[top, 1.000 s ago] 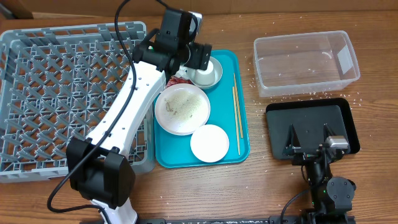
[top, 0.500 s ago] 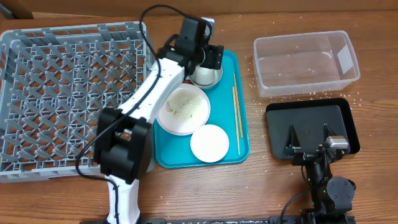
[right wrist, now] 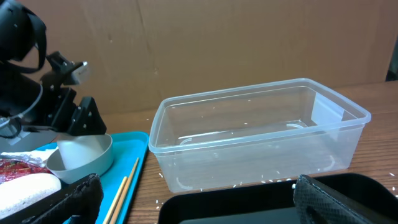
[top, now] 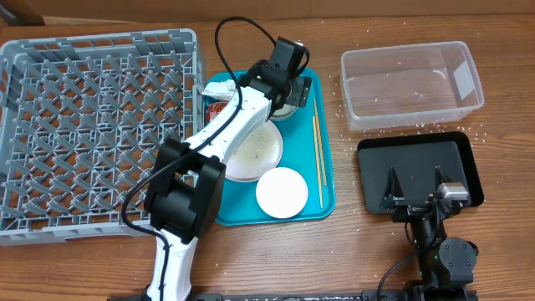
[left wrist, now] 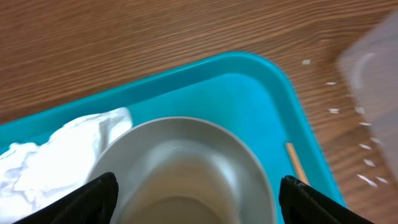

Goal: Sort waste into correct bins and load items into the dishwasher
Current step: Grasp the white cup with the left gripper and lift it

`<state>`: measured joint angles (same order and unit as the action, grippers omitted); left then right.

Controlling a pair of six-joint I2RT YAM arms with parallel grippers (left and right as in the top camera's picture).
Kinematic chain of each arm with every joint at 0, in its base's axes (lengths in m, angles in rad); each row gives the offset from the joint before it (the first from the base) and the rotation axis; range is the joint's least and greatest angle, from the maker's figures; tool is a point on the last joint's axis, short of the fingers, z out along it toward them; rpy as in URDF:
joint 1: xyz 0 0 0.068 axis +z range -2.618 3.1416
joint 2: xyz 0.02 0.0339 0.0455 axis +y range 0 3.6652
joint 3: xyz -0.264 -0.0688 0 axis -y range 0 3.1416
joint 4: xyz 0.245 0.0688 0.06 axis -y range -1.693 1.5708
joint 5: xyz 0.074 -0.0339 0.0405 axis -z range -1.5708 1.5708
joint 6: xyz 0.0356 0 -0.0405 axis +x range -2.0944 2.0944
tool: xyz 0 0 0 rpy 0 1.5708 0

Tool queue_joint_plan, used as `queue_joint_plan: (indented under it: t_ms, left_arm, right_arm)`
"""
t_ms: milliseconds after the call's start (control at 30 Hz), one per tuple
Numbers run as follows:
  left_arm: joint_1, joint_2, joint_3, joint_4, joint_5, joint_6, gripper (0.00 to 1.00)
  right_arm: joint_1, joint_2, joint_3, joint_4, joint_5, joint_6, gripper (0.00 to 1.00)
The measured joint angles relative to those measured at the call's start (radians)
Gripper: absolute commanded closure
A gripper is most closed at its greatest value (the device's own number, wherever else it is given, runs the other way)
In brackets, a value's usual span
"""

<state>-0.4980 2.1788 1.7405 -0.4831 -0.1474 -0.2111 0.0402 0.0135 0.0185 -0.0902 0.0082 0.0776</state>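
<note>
We see a wooden bench [top: 351, 251] carrying a grey dish rack [top: 100, 38] at its left, a teal tray [top: 298, 138] just beside it, a clear tub [top: 405, 48] and black tray [top: 414, 155] at the right, and white grains [top: 393, 131] scattered around the tub.

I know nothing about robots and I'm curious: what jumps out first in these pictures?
A white left arm stretches over the teal tray, its jaws spread around a white cup at the far end. Left of it sits a big grey dish rack; right, a clear tub.

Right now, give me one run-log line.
left gripper: open, straddling cup on teal tray | right gripper: open, at black tray
</note>
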Motion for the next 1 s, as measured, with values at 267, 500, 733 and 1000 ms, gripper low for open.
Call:
queue_joint_plan:
  t_ms: [267,500,733,1000]
  left_arm:
    - [0.002,0.015,0.0,-0.027,-0.059,-0.039,0.14]
    - [0.002,0.015,0.0,-0.079,-0.031,-0.077,0.2]
    - [0.002,0.015,0.0,-0.078,-0.02,-0.1,0.36]
    - [0.002,0.015,0.002,-0.079,-0.021,-0.101,0.38]
  right_arm:
    - [0.0,0.0,0.0,0.0,0.0,0.0,0.0]
    - [0.0,0.0,0.0,0.0,0.0,0.0,0.0]
    - [0.0,0.0,0.0,0.0,0.0,0.0,0.0]
    - [0.0,0.0,0.0,0.0,0.0,0.0,0.0]
